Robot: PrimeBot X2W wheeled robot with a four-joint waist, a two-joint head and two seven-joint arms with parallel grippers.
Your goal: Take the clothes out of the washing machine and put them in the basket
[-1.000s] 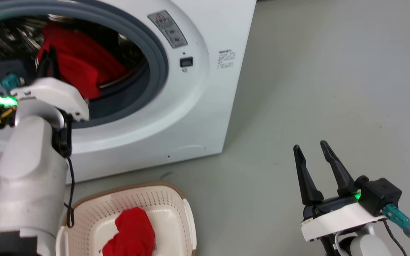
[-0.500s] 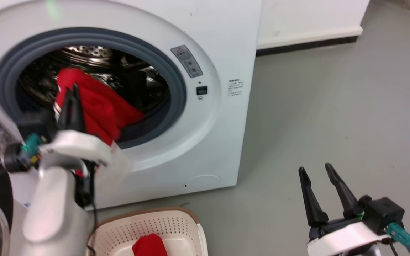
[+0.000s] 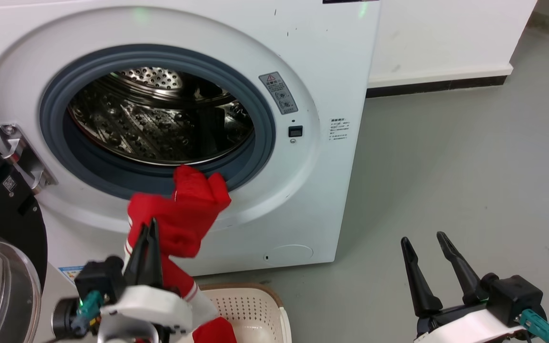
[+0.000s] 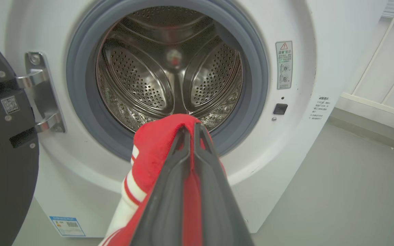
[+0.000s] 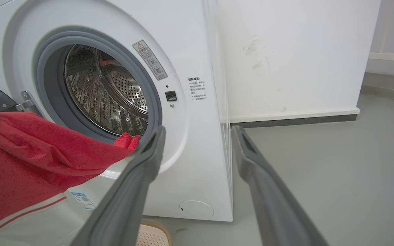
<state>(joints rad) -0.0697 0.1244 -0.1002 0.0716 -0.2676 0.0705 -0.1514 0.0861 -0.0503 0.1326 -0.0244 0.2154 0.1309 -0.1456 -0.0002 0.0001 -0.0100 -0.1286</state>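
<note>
Left tool (image 3: 148,225) clamped on red garment (image 3: 191,209), outside washing machine (image 3: 331,71). Carry over basket (image 3: 255,305) centre, lower, then release so hem lands inside. Right tool (image 3: 422,238) open, idle.

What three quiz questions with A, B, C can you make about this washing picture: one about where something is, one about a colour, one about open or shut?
1. Where is the red garment that the left gripper holds?
A) flat on the floor
B) outside, in front of the door ring
C) on a shelf

2. What colour is the door ring of the washing machine?
A) grey
B) yellow
C) green

3. How is the right gripper?
A) shut on cloth
B) shut tight, empty
C) open, empty

Answers:
1 B: it hangs from the shut gripper before the opening, and the drum shows bare steel.
2 A: the rubber round the opening is grey.
3 C: its fingers stand apart with nothing between.
</note>
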